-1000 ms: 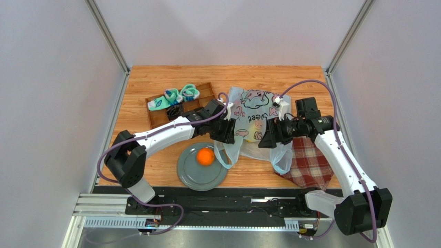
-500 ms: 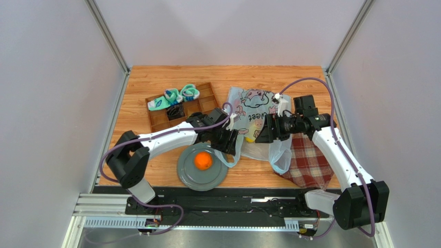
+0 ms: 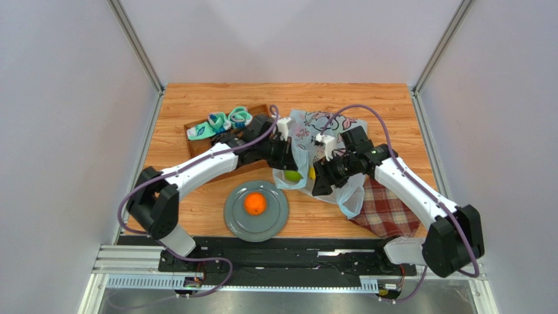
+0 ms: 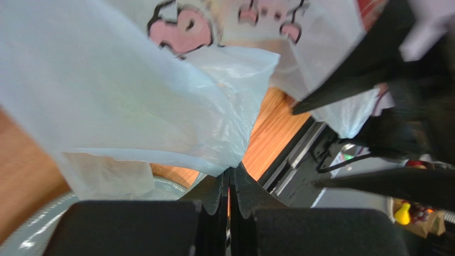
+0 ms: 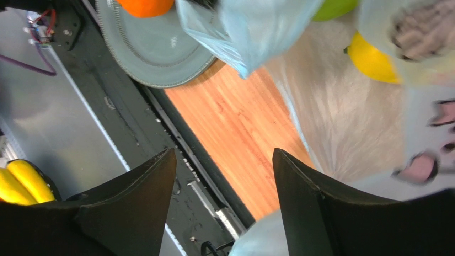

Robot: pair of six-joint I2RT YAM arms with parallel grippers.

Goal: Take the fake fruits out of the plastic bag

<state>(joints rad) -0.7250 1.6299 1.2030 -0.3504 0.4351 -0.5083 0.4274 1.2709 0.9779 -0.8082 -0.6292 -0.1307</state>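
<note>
**Left fingers clamp the bag, fruit shows at its mouth**

A second ago the left gripper (image 4: 229, 180) stood open by the bag's near-left handle. It has since swung farther up the table and snapped fully shut, pinching a fold of the bag (image 3: 319, 128) along its left edge. The film is now bunched and lifted there. A green fruit (image 3: 293, 175) has come into sight at the opening, with a yellow fruit (image 5: 370, 60) just right of it.

The right gripper (image 5: 223, 156) has moved left and nearer, to the mouth of the bag. Its fingers have narrowed a little but are still well apart, with nothing between them.

One orange (image 3: 255, 204) already lies on the plate (image 3: 234, 219). The rest probably wait inside, so the emptying is only begun, and the held edge should keep the mouth open for a reach.

The bag lies at mid-table, right of the plate. Its long axis runs far to near, with the closed end far and the mouth and handle loops pointing near, leaning right onto the plaid cloth (image 3: 388, 212).
</note>
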